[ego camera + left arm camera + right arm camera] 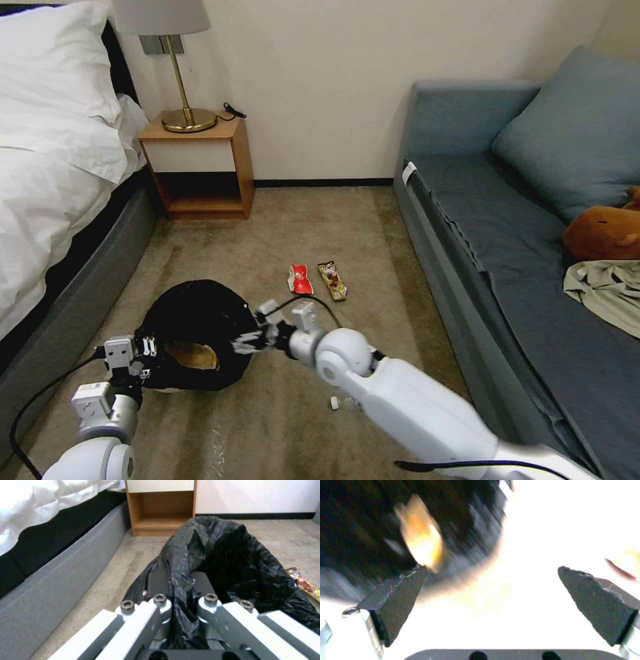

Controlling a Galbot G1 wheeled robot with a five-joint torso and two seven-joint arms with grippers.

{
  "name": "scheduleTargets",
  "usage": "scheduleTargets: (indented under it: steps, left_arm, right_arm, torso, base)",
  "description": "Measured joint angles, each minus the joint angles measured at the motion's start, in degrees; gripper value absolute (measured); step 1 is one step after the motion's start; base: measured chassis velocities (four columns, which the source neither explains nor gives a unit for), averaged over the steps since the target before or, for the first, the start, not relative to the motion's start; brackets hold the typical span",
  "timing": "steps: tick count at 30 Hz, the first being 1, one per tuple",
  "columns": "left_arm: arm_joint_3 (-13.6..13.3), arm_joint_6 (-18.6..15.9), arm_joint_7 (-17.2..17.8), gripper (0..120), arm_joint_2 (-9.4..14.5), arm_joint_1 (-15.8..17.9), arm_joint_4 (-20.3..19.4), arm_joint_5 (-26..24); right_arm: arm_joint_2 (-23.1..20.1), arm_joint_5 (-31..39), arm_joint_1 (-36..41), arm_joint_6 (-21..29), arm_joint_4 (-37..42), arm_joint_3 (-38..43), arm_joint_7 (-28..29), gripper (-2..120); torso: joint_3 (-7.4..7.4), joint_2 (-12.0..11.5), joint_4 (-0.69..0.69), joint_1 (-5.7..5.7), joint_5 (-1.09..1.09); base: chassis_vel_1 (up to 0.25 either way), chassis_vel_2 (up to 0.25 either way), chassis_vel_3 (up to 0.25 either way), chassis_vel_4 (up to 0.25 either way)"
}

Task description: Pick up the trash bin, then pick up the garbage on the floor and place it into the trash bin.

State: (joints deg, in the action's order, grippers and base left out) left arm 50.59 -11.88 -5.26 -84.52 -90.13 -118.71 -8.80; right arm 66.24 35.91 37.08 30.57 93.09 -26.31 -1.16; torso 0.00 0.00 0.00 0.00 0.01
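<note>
The trash bin, lined with a crinkly black bag, is tilted just above the carpet, and my left gripper is shut on its near rim. A crumpled tan scrap lies inside it. My right gripper hovers open and empty at the bin's right rim. On the carpet beyond lie a red-white wrapper and a brown-gold snack wrapper. A clear bottle with a white cap lies under my right forearm, partly hidden.
A bed with a grey base runs along the left. A wooden nightstand with a lamp stands at the back wall. A blue sofa on the right holds a brown plush toy and khaki clothing.
</note>
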Motion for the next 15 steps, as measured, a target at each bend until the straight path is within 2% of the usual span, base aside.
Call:
scheduleTargets:
  steps: [1,2,5,12,14,15]
  left_arm:
    - [0.03,0.08,0.01,4,0.05,0.02,0.18,-0.02]
    - [0.03,0.08,0.01,4,0.05,0.02,0.18,-0.02]
    - [-0.01,0.33,-0.01,4,0.26,0.11,0.73,-0.04]
    - [-0.20,0.42,-0.02,4,0.44,0.27,0.91,-0.03]
    - [-0.25,0.42,-0.02,4,0.53,0.36,0.98,-0.06]
    - [-0.28,0.43,-0.02,4,0.70,0.49,1.30,-0.12]
  right_arm:
    - [-2.39,-2.20,0.07,0.78,-0.19,-0.43,-1.14,100]
    - [-2.39,-2.20,0.07,0.78,-0.19,-0.43,-1.14,100]
    - [-6.48,-7.19,1.32,2.96,-0.84,-1.33,-3.59,100]
    - [-8.36,-11.31,2.62,4.07,-1.63,-1.50,-5.82,100]
    - [-8.92,-12.52,2.99,4.63,-1.55,-1.45,-7.31,100]
    - [-10.11,-14.35,3.63,5.37,-0.82,-1.16,-9.94,100]
  torso:
    - [0.00,0.00,0.00,0.00,0.01]
    - [0.00,0.00,0.00,0.00,0.01]
    - [0.00,0.00,-0.01,0.00,0.00]
    - [0.00,0.00,0.00,0.00,0.00]
    - [0.00,0.00,0.00,0.00,0.00]
    - [0.00,0.00,-0.01,0.00,-0.01]
  base:
    - [0.000,0.000,0.000,0.000]
    - [0.000,0.000,0.000,0.000]
    - [0.000,0.000,0.000,0.000]
    - [0.000,0.000,0.000,0.000]
    - [0.000,0.000,0.000,0.000]
    - [0.000,0.000,0.000,0.000]
